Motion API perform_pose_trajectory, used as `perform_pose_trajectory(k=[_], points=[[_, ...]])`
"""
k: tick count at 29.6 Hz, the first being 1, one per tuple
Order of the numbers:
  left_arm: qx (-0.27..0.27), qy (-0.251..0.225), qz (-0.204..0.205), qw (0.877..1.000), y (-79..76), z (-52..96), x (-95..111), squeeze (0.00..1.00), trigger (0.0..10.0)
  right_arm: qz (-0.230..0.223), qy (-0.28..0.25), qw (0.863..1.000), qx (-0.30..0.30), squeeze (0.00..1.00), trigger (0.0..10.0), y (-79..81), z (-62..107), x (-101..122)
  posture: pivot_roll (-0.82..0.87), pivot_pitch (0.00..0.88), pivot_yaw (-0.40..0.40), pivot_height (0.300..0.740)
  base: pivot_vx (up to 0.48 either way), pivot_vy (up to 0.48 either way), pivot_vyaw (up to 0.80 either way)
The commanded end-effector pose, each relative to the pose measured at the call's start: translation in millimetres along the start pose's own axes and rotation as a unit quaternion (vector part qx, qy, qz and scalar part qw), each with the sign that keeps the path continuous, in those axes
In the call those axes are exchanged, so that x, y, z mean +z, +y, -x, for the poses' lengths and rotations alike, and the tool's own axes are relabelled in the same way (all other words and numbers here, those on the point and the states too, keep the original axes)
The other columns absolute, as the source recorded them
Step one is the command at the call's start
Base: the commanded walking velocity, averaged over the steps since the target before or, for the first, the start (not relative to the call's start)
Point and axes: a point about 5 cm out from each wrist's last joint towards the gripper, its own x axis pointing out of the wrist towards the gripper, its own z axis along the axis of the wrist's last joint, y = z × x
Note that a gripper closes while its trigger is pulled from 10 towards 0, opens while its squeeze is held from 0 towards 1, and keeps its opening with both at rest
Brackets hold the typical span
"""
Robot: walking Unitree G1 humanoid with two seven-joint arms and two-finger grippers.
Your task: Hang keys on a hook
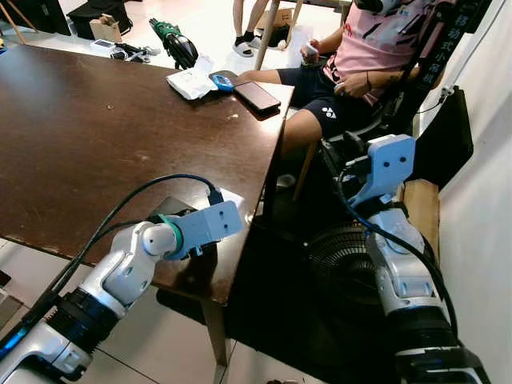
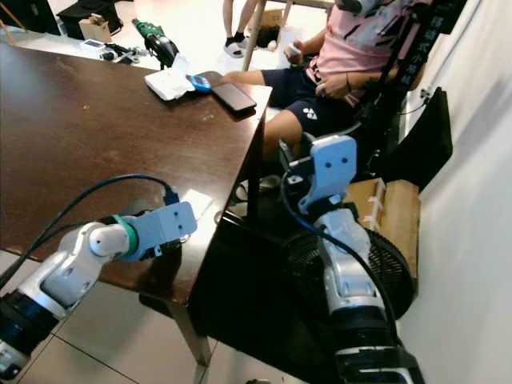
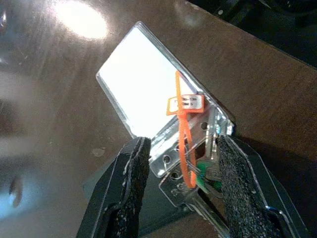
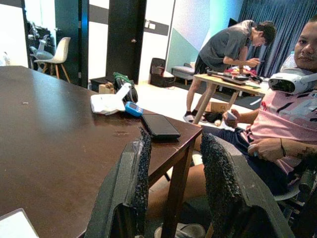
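Lower left of the left eye view, we see the left gripper down at the near edge of the dark wooden table. Its jaws stand apart, straddling the keys, which lie flat on the table joined by an orange zip tie to a clear white tag; we can't tell if the pads touch them. At right centre, the right gripper is raised off the table's right edge, jaws apart, nothing between them. Upper centre of the frame: a black phone, a white cloth, a small blue device. Upper right, a seated person in a pink shirt. A black fan stands on the floor between the arms.
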Motion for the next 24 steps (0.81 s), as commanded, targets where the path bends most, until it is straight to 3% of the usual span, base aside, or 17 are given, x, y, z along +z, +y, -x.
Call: perform_pose_trajectory(k=[1,2,3,4,7,8,20,22,23,24], points=[[-0.004,0.009,-0.009,1.0,-2.1,-1.5,-4,0.0,7.8,0.0,-0.001,1.0,0.0,0.0,10.0,0.7,-0.9,-1,0.08,0.0,0.1,0.74,0.0,0.0,0.0],[-0.004,0.01,-0.01,1.0,-2.2,-2.0,-4,0.0,6.6,0.0,-0.001,1.0,0.0,0.0,10.0,0.7,-0.8,-1,0.08,0.0,0.1,0.74,0.0,0.0,0.0],[-0.003,0.01,-0.01,1.0,-2.3,-2.4,-5,0.0,4.5,0.0,-0.001,1.0,0.0,0.0,10.0,0.6,-0.7,-1,0.08,0.0,0.1,0.74,0.0,0.0,0.0],[-0.002,0.011,-0.01,1.0,-1.8,-2.5,-5,0.0,3.4,0.0,-0.001,1.0,-0.001,0.0,10.0,0.6,-0.6,-1,0.08,0.0,0.101,0.74,0.0,0.0,0.0],[0.0,0.011,-0.011,1.0,-1.2,-2.8,-5,0.0,3.4,0.0,-0.001,1.0,-0.001,0.0,10.0,0.6,-0.6,-1,0.08,0.0,0.101,0.74,0.0,0.0,0.0],[0.001,0.011,-0.011,1.0,-0.6,-3.1,-6,0.0,0.0,-0.001,-0.002,1.0,-0.001,0.0,10.0,0.7,-0.5,-1,0.08,0.0,0.102,0.74,0.0,0.0,0.0],[0.015,0.012,-0.006,1.0,4.7,-2.8,-8,0.0,0.0,-0.004,-0.004,1.0,-0.003,0.0,10.0,1.7,-0.4,-1,0.08,0.0,0.105,0.74,0.0,0.0,0.0],[0.026,-0.001,0.009,1.0,9.0,-0.5,-5,0.0,0.0,-0.005,-0.004,1.0,-0.003,0.0,10.0,1.7,-0.4,-1,0.08,0.0,0.105,0.74,0.0,0.0,0.0],[0.04,-0.043,0.043,0.997,15.8,4.3,7,0.0,0.0,-0.005,-0.005,1.0,-0.004,0.0,10.0,1.6,-0.4,-1,0.08,0.0,0.105,0.74,0.0,0.0,0.0],[0.04,-0.043,0.043,0.997,15.8,4.3,7,0.0,0.0,-0.005,-0.005,1.0,-0.004,0.0,10.0,1.6,-0.4,-1,0.08,0.0,0.105,0.74,0.0,0.0,0.0]])
